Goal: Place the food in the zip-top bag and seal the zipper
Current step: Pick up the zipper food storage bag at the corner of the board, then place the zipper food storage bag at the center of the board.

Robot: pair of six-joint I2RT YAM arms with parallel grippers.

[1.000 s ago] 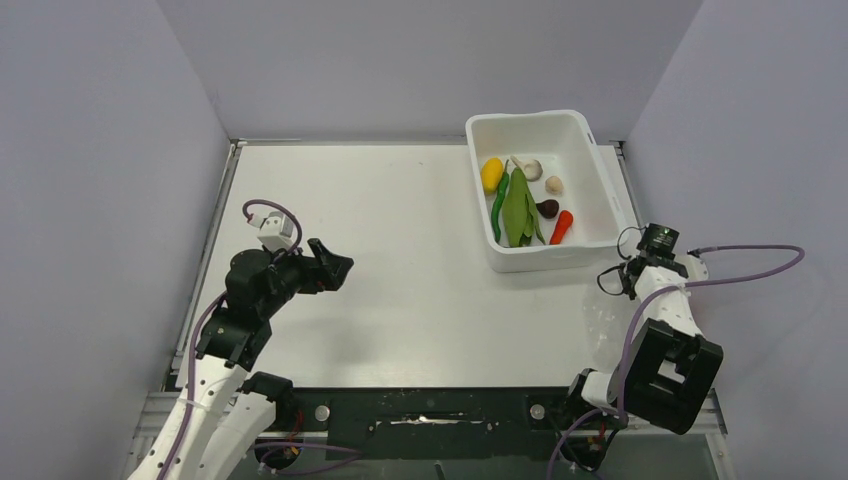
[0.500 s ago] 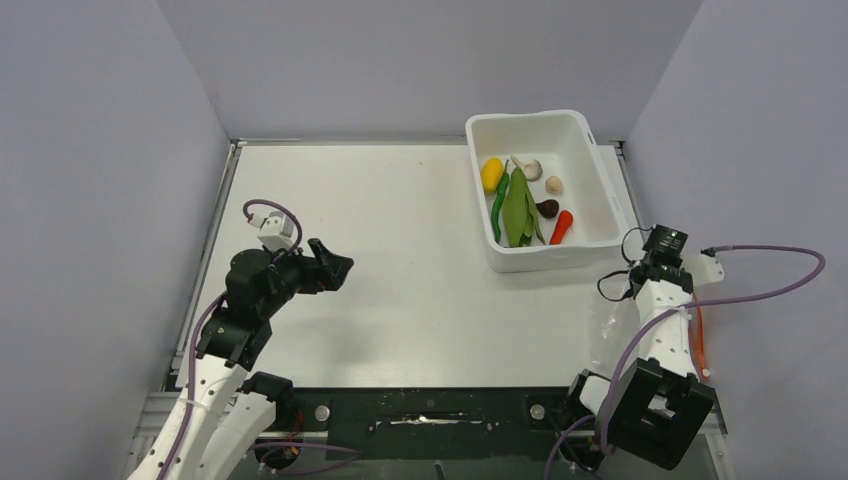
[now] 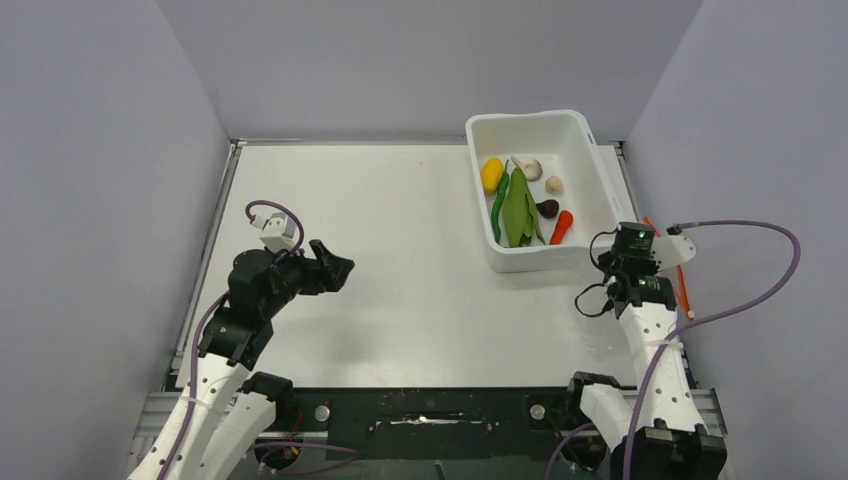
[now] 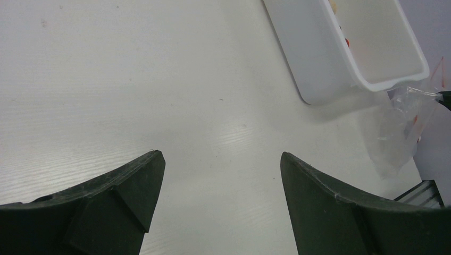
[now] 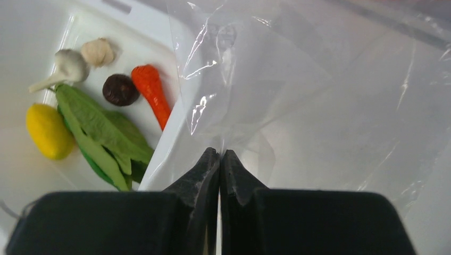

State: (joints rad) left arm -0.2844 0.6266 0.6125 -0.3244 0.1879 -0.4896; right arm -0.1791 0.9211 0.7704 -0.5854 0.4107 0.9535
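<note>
At the left of the white table, the left claw hangs above the bare surface. Its two dark fingers are spread wide, with nothing between them. From above it is only a black shape, and the gap shows only in its own wrist camera.

Toward the right back corner stands a white tub holding all the food. In it are a yellow lump, a thin green pepper lying beside a flat leaf, two beige pieces, a dark maroon piece and an orange-red cone.

Just right of the tub, the right claw is pressed fully together on the clear film of the bag. The bag spreads out beyond the fingertips and overlaps the tub's near wall. Nothing is visible inside it.

From above the bag is almost invisible. Only its red-orange zipper strip shows beside the right arm, partly hidden by the wrist. Whether the mouth is open or closed cannot be told. The left wrist camera catches the bag as a crumpled clear shape, cut off at the frame's right edge.
</note>
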